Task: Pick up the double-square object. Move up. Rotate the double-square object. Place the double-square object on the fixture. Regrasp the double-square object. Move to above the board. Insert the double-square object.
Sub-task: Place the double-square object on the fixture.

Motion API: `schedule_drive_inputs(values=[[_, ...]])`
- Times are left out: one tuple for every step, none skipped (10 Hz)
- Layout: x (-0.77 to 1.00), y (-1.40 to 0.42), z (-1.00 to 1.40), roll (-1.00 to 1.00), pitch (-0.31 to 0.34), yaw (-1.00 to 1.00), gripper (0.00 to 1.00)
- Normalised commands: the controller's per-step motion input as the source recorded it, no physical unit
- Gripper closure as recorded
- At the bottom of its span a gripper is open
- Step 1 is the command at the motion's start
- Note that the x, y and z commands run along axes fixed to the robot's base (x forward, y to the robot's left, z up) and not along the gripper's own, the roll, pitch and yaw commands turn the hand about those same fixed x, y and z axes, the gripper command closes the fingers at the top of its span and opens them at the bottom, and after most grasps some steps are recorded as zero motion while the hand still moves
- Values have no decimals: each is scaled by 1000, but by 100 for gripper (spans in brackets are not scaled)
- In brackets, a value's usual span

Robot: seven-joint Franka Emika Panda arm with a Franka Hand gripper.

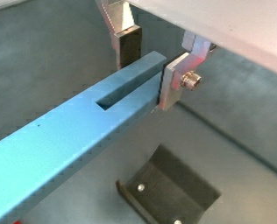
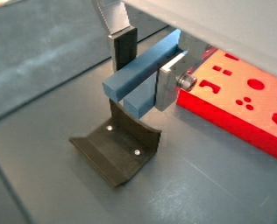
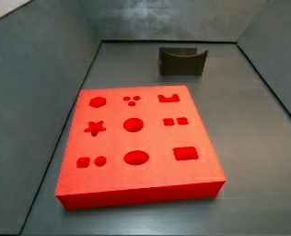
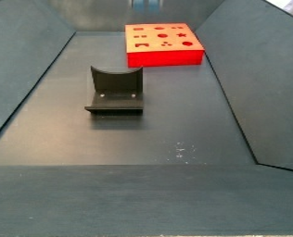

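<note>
End effector (image 1: 151, 63) appears only in the wrist views; neither side view shows it or the arm. Its upper body is cut off by the frame edge in both wrist views. It is clamped on the bar (image 1: 71, 127), silver fingers (image 1: 173, 83) pressed on either side of one end. In a wrist view the bar's far end runs out of frame, so its full length cannot be made out; one slot in its top face is visible near the grip. The bar (image 2: 141, 74) is held in the air, above the fixture (image 2: 117, 144), not touching it.

Fixture (image 3: 182, 59) stands on the floor near the far wall in a side view, well apart from the board (image 3: 135, 138). Its base plate with two screws shows in another side view (image 4: 114, 91). Board (image 4: 163, 44) lies flat; recesses all appear vacant. In a wrist view only part of the board (image 2: 240, 101) is seen, cut off at the frame edge, just beside the end effector.
</note>
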Motion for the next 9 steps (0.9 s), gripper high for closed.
schedule_drive_inputs(values=[[1000,185,-655,-1000,121,73,100],[945,114,-456,-1000,122,55,100],[900,90,-320,-1000,129,45,100],[763,65,-47,-1000,177,12,100],[710,60,2,-1000,199,-8,100],[617,58,-7,-862,198,-47,100],[546,54,-26,-656,166,-78,100],[494,57,-16,-502,148,-95,100],[459,57,-11,-395,137,-100,100]])
